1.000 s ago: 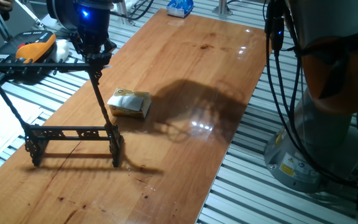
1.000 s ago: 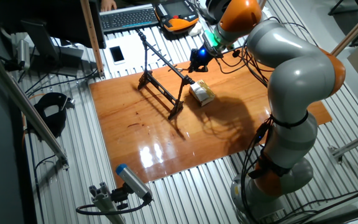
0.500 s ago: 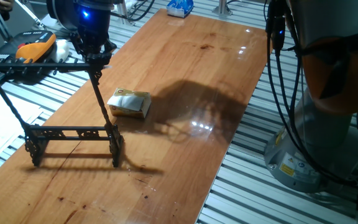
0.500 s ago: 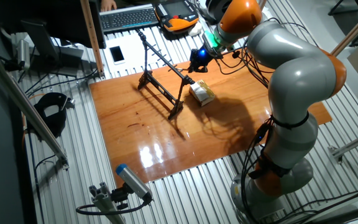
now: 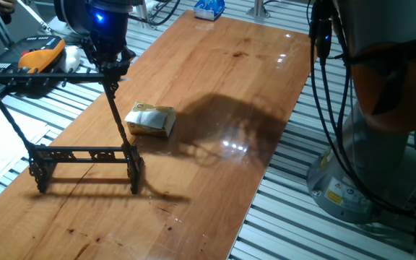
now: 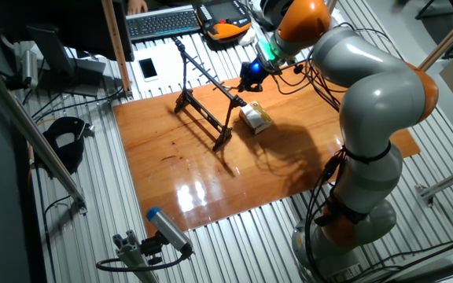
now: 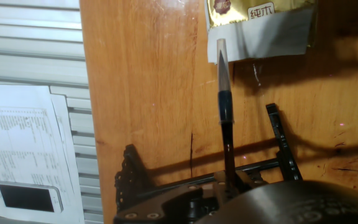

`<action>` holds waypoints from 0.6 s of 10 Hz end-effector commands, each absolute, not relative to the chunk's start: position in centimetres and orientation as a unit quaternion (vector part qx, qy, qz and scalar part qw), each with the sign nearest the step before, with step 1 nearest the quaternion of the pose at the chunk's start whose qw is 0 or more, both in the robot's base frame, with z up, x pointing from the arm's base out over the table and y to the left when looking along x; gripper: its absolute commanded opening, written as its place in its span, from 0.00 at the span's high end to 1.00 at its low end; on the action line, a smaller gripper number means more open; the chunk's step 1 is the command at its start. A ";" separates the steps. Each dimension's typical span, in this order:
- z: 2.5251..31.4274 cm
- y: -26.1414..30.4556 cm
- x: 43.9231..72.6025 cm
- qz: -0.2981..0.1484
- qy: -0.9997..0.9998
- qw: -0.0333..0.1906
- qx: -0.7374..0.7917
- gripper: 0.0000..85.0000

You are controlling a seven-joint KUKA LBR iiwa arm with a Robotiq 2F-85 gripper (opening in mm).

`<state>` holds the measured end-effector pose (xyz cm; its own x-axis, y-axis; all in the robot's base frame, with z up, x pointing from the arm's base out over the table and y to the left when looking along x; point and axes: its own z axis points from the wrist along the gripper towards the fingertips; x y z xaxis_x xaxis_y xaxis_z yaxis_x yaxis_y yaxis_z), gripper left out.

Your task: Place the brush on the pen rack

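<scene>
The pen rack (image 5: 85, 154) is a black frame standing at the table's near left, with slanted uprights and a top crossbar; it also shows in the other fixed view (image 6: 203, 106). My gripper (image 5: 107, 56) hovers right over the top of the rack's right upright, and also shows in the other fixed view (image 6: 250, 76). In the hand view the brush (image 7: 224, 102), thin with a pale tip and a dark band, points straight away from my hand over the rack's base rail (image 7: 277, 140). My gripper seems shut on its upper end. The fixed views do not show the brush clearly.
A yellowish rectangular block (image 5: 151, 120) lies just right of the rack, also in the hand view (image 7: 260, 18). The table's left edge, printed sheets and a phone (image 7: 27, 196) lie beside the rack. An orange device (image 5: 43, 54) and my arm's base (image 5: 381, 108) flank the table.
</scene>
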<state>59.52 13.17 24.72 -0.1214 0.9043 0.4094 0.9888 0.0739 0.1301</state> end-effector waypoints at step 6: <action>24.0 13.9 59.2 -0.193 -0.722 0.103 -0.656 0.80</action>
